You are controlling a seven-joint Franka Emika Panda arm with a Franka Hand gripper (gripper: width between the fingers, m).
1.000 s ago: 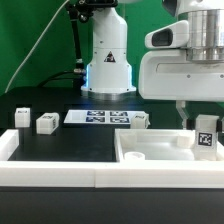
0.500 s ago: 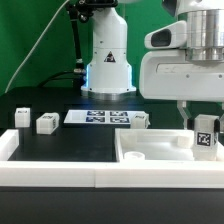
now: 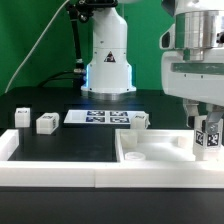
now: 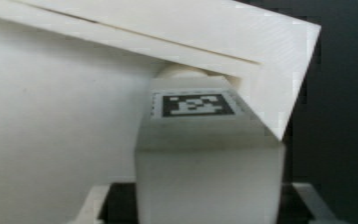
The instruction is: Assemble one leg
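Bright even lighting, blurred wrist close-up

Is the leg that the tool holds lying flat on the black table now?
No. In the exterior view the leg stands upright in the tool, over the large white tray-like piece, not on the black table.

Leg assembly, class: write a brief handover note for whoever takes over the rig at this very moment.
Gripper: shut on the leg, held upright with its tag facing the exterior camera.
Position: leg is over the tray, at its corner on the exterior view's right; the wrist view shows it near the tray's rim.
Elsewhere: three spare blocks sit on the table, near the marker board.
Done: leg picked up and brought to the tray.
Left: fix the leg to the tray, then release. Whether it is seated yet cannot be told.
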